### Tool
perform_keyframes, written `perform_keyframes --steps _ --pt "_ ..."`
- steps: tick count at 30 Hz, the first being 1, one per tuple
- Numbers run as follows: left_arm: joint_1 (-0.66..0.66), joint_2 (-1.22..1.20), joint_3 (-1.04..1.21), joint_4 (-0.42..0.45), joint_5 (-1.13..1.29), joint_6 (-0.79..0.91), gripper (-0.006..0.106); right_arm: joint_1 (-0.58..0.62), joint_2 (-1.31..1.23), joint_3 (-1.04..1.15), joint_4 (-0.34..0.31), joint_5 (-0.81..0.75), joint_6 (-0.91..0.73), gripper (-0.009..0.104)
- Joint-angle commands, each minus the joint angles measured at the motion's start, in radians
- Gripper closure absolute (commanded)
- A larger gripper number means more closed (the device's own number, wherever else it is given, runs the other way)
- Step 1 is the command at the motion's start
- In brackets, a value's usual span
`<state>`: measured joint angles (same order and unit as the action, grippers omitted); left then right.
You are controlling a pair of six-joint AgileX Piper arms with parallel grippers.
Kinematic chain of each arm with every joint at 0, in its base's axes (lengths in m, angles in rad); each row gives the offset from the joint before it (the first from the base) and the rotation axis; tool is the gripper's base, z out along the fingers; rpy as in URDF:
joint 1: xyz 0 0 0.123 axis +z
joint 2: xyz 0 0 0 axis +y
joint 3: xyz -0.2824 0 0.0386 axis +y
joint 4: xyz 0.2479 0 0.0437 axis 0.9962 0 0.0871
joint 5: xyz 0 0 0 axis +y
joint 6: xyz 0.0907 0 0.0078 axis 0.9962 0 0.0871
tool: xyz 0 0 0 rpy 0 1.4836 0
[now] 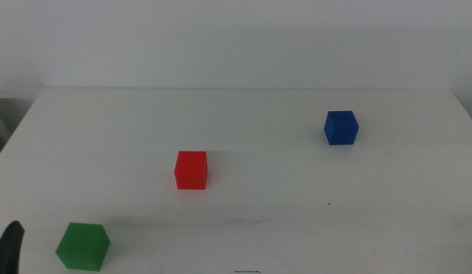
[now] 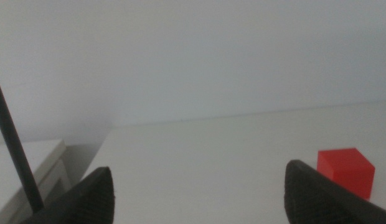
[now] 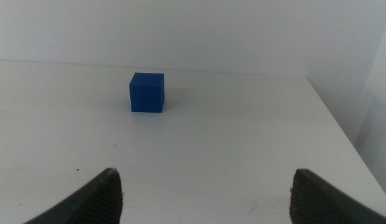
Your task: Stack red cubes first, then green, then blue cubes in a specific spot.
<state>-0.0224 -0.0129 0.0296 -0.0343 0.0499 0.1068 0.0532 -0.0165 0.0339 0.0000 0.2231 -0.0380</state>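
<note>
The red cube (image 1: 191,170) sits near the middle of the white table and shows in the left wrist view (image 2: 345,172) just past one jaw. The green cube (image 1: 83,246) sits at the front left. The blue cube (image 1: 341,127) sits at the back right and shows in the right wrist view (image 3: 147,93), well ahead of the jaws. My left gripper (image 2: 199,193) is open and empty; only a dark tip (image 1: 11,247) shows at the middle view's bottom left, beside the green cube. My right gripper (image 3: 208,196) is open, empty, and out of the middle view.
The white table (image 1: 297,213) meets a plain white wall at the back. A thin dark rod (image 2: 15,146) and a white ledge (image 2: 31,165) stand off the table's left edge. The table's right edge (image 3: 342,130) shows in the right wrist view.
</note>
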Motion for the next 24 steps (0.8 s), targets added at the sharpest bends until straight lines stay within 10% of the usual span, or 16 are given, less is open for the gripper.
perform_keyframes --steps 1,12,24 --pt "-0.004 0.036 -0.045 -0.012 -0.05 -0.008 0.007 0.003 -0.015 -0.023 -0.013 -0.076 -0.009 0.001" --pt "-0.005 0.645 -0.687 -0.073 0.544 -0.012 0.007 0.003 -0.015 -0.023 -0.013 -0.076 -0.009 0.001" --pt "-0.005 0.941 -0.859 -0.182 0.597 -0.019 0.007 0.003 -0.015 -0.023 -0.013 -0.076 -0.009 0.001"
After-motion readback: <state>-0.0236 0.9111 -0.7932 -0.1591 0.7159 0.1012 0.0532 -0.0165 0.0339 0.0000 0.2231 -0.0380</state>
